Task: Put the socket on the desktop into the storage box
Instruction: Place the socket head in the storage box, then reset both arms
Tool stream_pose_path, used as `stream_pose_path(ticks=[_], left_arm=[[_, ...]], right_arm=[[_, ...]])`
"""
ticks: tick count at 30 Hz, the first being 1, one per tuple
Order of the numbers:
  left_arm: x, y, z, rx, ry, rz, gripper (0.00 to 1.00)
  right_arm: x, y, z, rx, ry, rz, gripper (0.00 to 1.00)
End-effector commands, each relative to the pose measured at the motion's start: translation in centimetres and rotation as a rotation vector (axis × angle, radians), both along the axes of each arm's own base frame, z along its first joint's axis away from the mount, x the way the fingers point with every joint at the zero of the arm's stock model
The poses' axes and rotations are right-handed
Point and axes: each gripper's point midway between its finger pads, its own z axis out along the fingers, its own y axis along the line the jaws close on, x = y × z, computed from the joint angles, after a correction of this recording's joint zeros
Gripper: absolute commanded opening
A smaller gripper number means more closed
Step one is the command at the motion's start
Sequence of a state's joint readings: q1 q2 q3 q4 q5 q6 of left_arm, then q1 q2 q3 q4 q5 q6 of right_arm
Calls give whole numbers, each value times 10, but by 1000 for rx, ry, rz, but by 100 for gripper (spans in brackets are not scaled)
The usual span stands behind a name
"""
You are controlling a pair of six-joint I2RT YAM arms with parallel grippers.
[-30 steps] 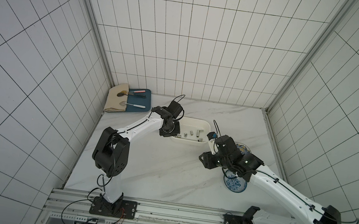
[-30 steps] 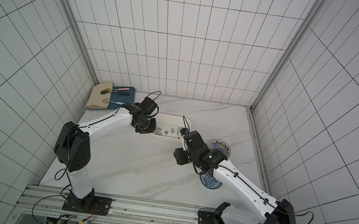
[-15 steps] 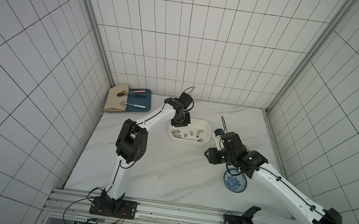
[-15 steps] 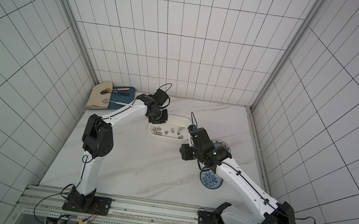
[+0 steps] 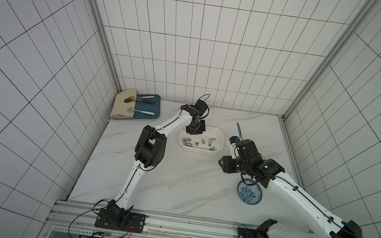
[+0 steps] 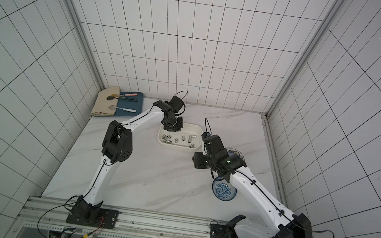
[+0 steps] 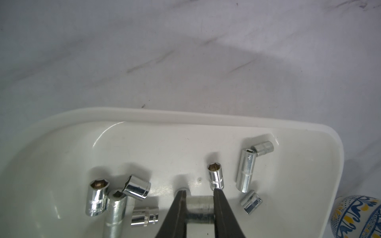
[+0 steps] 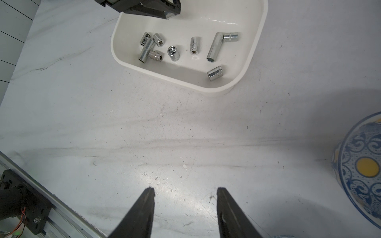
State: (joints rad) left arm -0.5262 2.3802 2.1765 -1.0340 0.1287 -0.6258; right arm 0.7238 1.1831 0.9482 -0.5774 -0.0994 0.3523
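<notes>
The white storage box stands on the marble desktop with several chrome sockets lying in it. My left gripper hangs over the box's far left part, shut on a chrome socket held crosswise between its fingers. The box rim lies just beyond. My right gripper stands open and holds nothing, over bare desktop to the near right of the box wall.
A blue-patterned bowl sits under the right forearm. A second patterned bowl peeks out by the box's right end. A blue tray with cutlery and a beige cloth lies at the back left.
My left arm has lowered its elbow and carried the gripper, still shut on its socket, toward the back over the box. My right gripper has drifted slightly right, still open.
</notes>
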Motion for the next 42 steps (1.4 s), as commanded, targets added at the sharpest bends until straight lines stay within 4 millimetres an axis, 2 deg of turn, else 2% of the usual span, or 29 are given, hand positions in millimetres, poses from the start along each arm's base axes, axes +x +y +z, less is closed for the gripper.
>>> stream_pose_path(ticks=[1,6,14,22,25,33,37,42], left_arm=[[7,-1,-9,-2,-2,-17,23],[8,1,-21,12,11,-16,24],[10,-1,-25,9,16,-15,25],[9,-2,-18,4,8,-16,42],[7,-2,-6,1,-4,-17,42],[-1,7,48,-4,-114,-18,50],[-11,17,73,-2,-165,-16,51],[-29,36,99,12,-223,0,62]], right_arm=[[6,2,9,21,-7,-13,52],[6,2,6,21,1,-14,52],[4,-2,0,18,10,-23,52],[5,-2,0,24,15,-25,52],[5,-3,2,26,11,-31,52],[11,-8,18,24,-27,-59,53],[15,-12,28,13,-53,-81,57],[23,-21,45,-12,-94,-113,62]])
